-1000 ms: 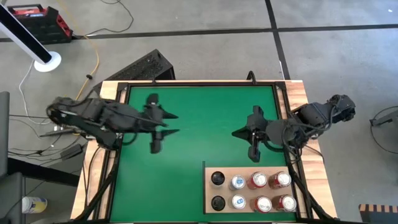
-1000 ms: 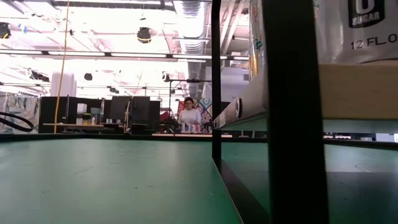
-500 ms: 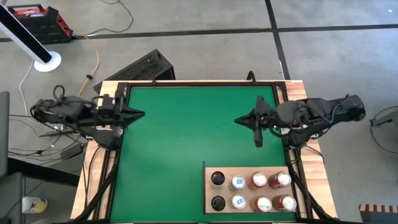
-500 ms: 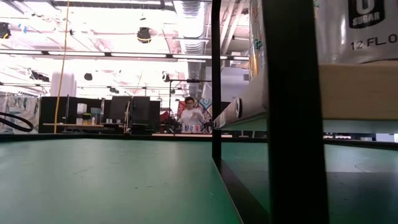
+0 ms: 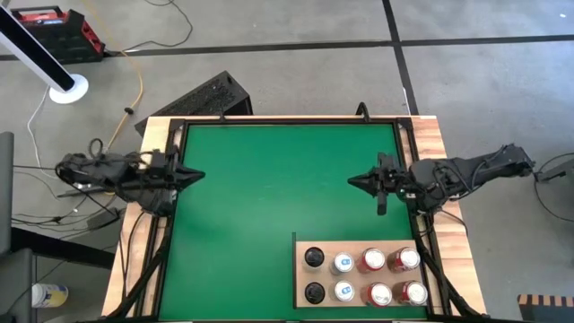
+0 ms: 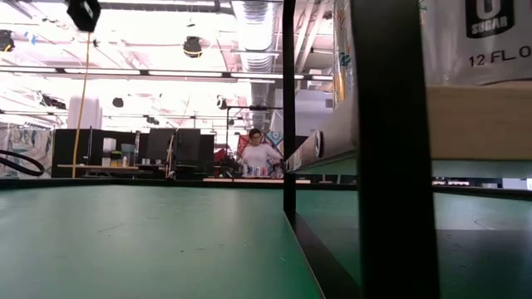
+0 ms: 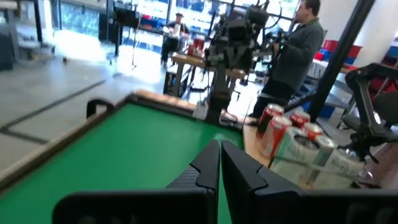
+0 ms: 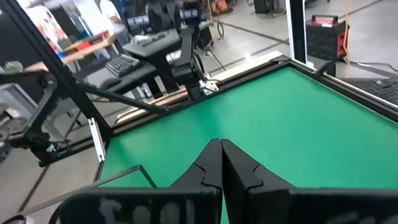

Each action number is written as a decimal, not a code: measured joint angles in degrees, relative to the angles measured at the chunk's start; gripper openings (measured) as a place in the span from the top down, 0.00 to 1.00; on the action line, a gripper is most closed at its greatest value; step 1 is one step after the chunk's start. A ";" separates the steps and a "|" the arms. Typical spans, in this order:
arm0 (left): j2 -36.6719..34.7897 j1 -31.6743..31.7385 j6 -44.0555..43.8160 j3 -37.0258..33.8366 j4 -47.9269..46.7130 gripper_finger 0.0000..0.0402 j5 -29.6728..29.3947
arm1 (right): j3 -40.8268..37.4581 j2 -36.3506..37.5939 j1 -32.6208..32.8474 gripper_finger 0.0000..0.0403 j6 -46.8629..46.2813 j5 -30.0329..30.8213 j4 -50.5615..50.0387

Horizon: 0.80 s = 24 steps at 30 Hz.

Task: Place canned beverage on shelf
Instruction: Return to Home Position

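Observation:
The shelf [image 5: 363, 275], a pale wood panel, stands at the table's near right corner. Several cans stand upright on it: two dark-topped [image 5: 313, 257], two blue-and-white [image 5: 343, 263] and several red [image 5: 371, 260]. The left wrist view shows the cans [image 7: 292, 140] as a group. My left gripper [image 5: 197, 175] is shut and empty over the left edge of the green mat. My right gripper [image 5: 352, 182] is shut and empty over the mat's right part, beyond the shelf's far side. Each pair of fingers shows pressed together in its own wrist view [image 7: 219, 163] [image 8: 220, 163].
The green mat [image 5: 269, 197] lies bare between the two arms. Wooden planks [image 5: 429, 135] edge the table. In the low view a black post [image 6: 391, 149] and the shelf board [image 6: 478, 120] with a can on it fill the right side. People stand in the room beyond.
My left gripper has drawn back from over the mat toward the table's left edge and has shut with nothing in it. My right gripper, shut throughout, has drawn back toward the table's right edge. The cans on the shelf have stayed in place.

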<state>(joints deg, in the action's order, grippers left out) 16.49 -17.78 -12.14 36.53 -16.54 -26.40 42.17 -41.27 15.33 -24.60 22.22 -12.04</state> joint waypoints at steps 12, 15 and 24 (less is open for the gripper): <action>-1.66 0.22 -1.12 -16.29 15.71 1.00 3.00 | -15.35 9.90 -2.50 0.95 -3.50 0.21 8.91; -1.66 1.56 -1.11 -17.70 16.51 1.00 2.54 | -18.74 13.35 -3.57 0.95 -4.52 0.18 9.62; -1.68 10.10 -4.73 -24.14 23.87 1.00 11.19 | -27.82 25.29 -3.91 0.95 -4.08 0.16 11.74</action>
<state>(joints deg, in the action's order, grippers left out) 14.81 -7.68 -16.87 12.39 7.34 -15.21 14.35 -15.97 11.42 -28.68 22.38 -0.30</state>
